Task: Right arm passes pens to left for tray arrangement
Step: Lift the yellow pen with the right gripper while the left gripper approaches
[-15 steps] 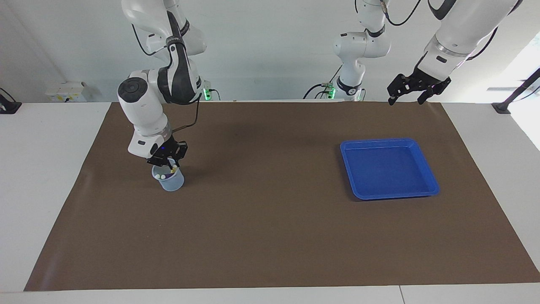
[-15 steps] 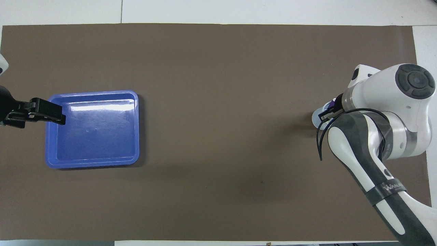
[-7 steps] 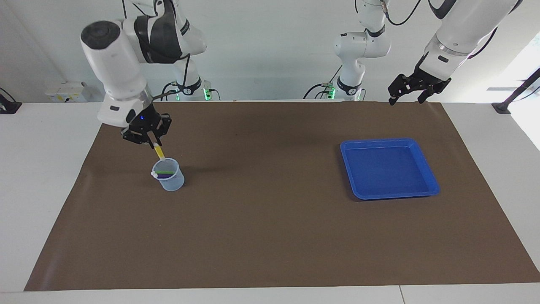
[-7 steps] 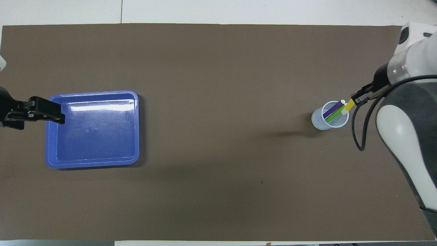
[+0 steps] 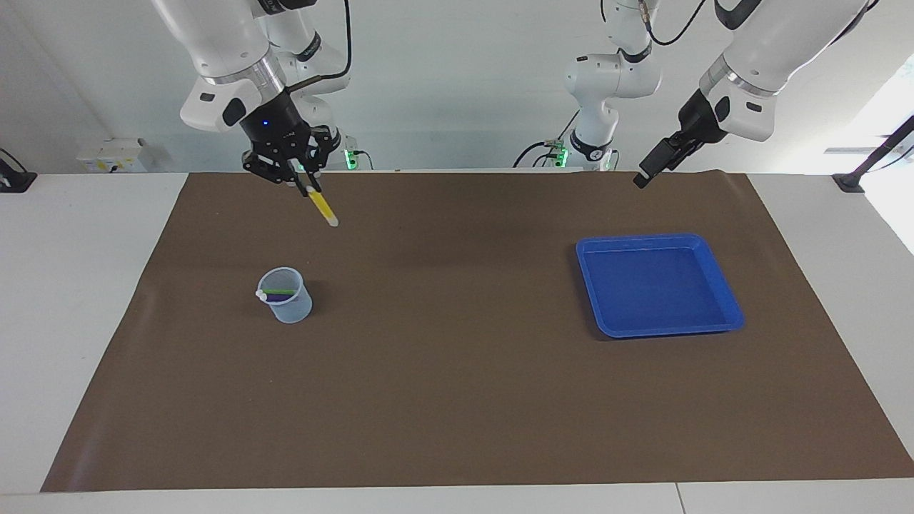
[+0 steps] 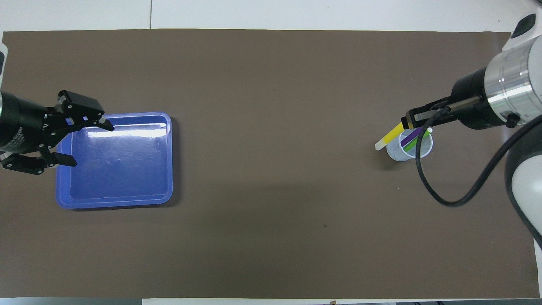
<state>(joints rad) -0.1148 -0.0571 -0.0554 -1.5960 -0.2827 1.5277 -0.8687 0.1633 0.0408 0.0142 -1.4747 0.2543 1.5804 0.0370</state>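
Yellow pen (image 5: 322,208) hung clear of the table, clamped at its upper end in the right gripper (image 5: 298,178), fingertips pinched on the barrel. Long axis slanted: pale cap end lowest, pointing down and toward the left arm's end of the table. It was held high over the brown mat (image 5: 457,400), up from the cup (image 5: 285,295).

Left gripper (image 6: 67,131) hovered with fingers spread, holding nothing, over the rim of the blue tray (image 5: 657,325) at the edge toward its own arm's end. Pen and receiving gripper were well apart, most of the table's width between them. The free, capped end faced the left arm, so a handover would likely call for both arms closing toward the middle.

Green pen (image 6: 410,145) and purple pen (image 6: 409,137) leaned in the cup, caps up.

Materials: pens slim, smooth, round-barrelled, probably prone to roll or pivot in a narrow pinch. Cup translucent, thin-walled, light. Tray shallow, glossy hard plastic, raised rim, rounded corners. Mat matte, flat.
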